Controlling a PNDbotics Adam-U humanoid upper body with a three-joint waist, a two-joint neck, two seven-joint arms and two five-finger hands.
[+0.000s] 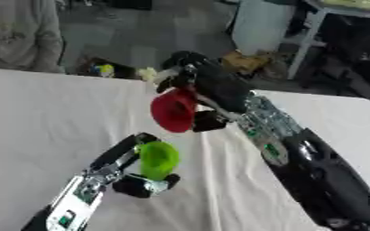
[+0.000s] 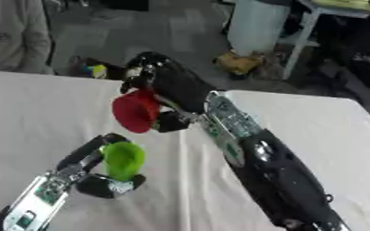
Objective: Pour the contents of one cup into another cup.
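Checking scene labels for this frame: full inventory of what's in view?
red cup: 1, red, held in the air and tipped on its side above the green cup
green cup: 1, green, held tilted above the table, left of centre
table: 1, white cloth cover, fills the foreground
cabinet: 1, pale, on the floor beyond the table
right hand: 1, black, fingers curled round the red cup
left hand: 1, black and silver, fingers curled round the green cup

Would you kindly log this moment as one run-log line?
right hand: holds red cup tipped | left hand: holds green cup below | table: white
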